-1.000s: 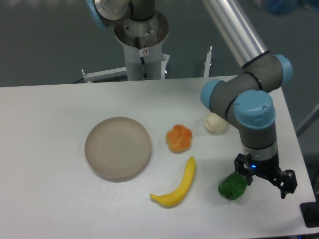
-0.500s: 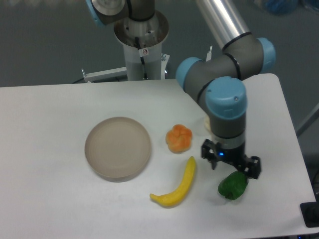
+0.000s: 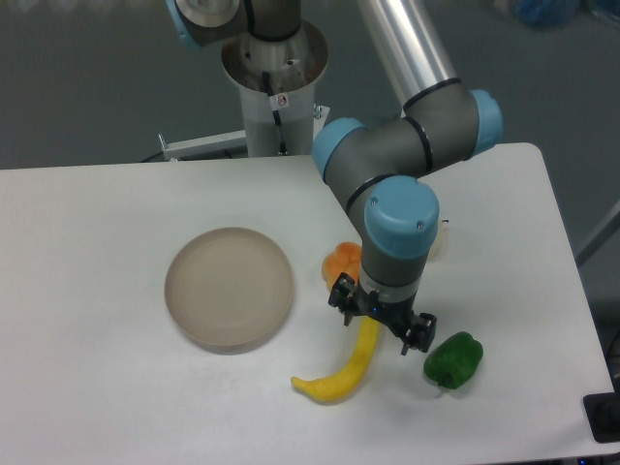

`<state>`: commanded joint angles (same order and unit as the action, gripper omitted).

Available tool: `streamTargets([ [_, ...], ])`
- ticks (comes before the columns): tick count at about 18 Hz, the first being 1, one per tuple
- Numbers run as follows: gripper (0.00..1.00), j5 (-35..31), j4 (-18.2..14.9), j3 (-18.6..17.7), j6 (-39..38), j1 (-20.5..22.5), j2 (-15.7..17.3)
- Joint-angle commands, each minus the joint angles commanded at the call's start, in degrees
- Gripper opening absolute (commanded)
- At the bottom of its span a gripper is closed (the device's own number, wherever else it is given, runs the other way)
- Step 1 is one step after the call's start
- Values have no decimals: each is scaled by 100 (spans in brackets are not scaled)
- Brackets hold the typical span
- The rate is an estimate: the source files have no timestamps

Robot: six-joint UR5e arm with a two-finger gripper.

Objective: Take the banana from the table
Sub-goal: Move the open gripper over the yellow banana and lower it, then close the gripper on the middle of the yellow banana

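While the wide jaws (image 3: 382,322) straddle the banana (image 3: 341,372), the arm seemingly hides the orange fruit (image 3: 340,260).

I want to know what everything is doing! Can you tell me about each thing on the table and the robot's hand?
banana: lying flat on the table, not lifted.
gripper: jaws open, over the banana's upper end.
plate: empty.
orange fruit: partly hidden behind the arm.
green pepper: resting alone, untouched.

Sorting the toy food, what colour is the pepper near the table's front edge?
Green; the pepper shows clearly in the fixed camera view.
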<state>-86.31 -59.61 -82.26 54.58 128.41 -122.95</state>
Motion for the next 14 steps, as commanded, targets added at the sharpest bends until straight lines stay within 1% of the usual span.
streamTargets([
  [3,100,0,404,-289,9,0,-18],
  [5,100,-9,747,-552,26,9,-36],
  [6,100,-17,818,-580,26,9,-45],
  [9,100,-17,872,-598,0,9,-106],
  [14,100,-61,1118,-589,0,-9,-334],
])
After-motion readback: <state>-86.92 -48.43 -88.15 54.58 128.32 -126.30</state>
